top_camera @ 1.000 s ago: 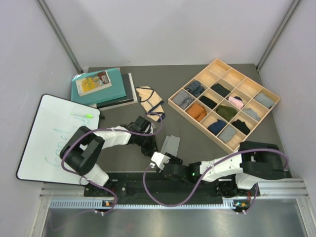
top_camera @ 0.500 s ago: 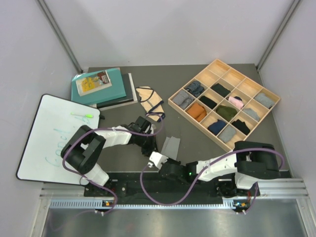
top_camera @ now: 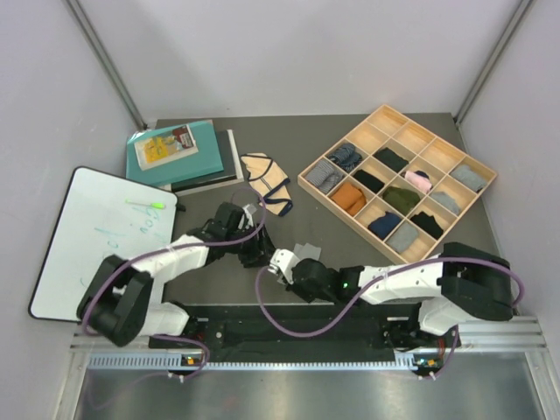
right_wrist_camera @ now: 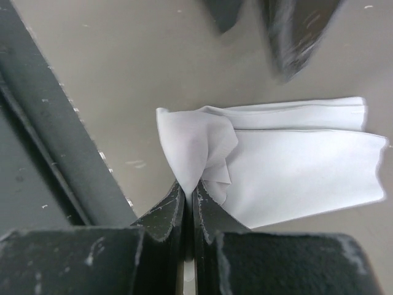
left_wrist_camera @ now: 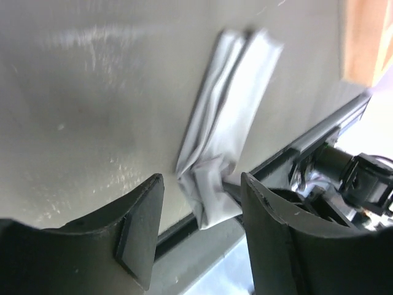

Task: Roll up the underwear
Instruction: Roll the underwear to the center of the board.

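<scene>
Right wrist view: clamped by the right gripper (right_wrist_camera: 186,187) onto the near end of the folded light-grey pair (right_wrist_camera: 288,160) on the table (right_wrist_camera: 92,74) — reached this last second. Partly open beside it, left gripper (left_wrist_camera: 201,179) — rolling likely next.

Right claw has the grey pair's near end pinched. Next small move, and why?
Probably carry the right claw forward over the strip, tucking the pinched end onto it to start the roll. The grey underwear lies folded into a narrow strip, flat on the table, only its near end lifted and bunched. The left claw is open nearby, gripping nothing, free to pin the tuck.
</scene>
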You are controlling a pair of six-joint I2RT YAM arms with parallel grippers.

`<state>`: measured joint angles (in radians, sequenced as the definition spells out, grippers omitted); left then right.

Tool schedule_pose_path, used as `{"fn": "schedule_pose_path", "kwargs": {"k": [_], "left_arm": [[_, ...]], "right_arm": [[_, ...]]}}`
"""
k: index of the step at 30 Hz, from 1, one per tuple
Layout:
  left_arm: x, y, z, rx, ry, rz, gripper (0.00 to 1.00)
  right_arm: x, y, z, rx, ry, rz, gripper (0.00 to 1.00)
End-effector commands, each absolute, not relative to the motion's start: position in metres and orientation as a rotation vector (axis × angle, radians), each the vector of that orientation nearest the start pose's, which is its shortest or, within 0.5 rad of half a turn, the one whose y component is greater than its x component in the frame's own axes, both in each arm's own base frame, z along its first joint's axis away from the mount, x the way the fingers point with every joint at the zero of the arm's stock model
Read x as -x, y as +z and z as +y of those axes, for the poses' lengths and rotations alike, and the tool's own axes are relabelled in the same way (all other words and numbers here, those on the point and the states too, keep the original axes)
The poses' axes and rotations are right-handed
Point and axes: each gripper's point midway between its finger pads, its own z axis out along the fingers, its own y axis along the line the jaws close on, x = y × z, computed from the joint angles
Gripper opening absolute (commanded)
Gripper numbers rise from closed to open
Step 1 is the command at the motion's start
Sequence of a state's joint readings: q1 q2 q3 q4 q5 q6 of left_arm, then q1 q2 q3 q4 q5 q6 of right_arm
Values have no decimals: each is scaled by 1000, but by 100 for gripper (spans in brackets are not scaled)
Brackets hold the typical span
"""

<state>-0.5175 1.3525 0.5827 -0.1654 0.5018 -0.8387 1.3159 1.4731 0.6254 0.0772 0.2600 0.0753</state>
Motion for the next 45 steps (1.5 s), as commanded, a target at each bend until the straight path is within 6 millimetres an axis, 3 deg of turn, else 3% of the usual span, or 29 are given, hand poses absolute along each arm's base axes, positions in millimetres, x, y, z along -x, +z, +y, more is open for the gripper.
{"fn": "schedule_pose_path", "kwargs": {"k": [1, 4, 5, 9, 15, 23, 32, 39, 45], "left_arm": [[-221, 82, -230, 135, -1054, 2467, 57], [-225, 99, -237, 63, -1135, 2320, 57], [-227, 106, -240, 35, -1166, 2265, 56], [-219, 112, -248, -75, -1229, 2165, 56], [-200, 105, -264, -231, -1290, 2114, 56], [-191, 91, -262, -303, -1263, 2105, 56], [-180, 77, -276, -418, -1243, 2122, 57], [-183, 65, -277, -432, -1165, 2146, 56], [-188, 70, -281, -444, -1107, 2098, 56]], "right_arm": [[-123, 58, 343, 1253, 665, 2013, 0], [-120, 60, 343, 1269, 774, 2041, 0], [-129, 59, 340, 1236, 785, 2068, 0], [-128, 58, 337, 1226, 935, 2118, 0], [-136, 49, 333, 1198, 1042, 2196, 0], [-154, 34, 324, 1113, 1104, 2300, 0], [-167, 23, 320, 1062, 1151, 2386, 0], [-171, 13, 317, 1031, 1178, 2437, 0], [-170, 4, 315, 1019, 1206, 2472, 0]]}}
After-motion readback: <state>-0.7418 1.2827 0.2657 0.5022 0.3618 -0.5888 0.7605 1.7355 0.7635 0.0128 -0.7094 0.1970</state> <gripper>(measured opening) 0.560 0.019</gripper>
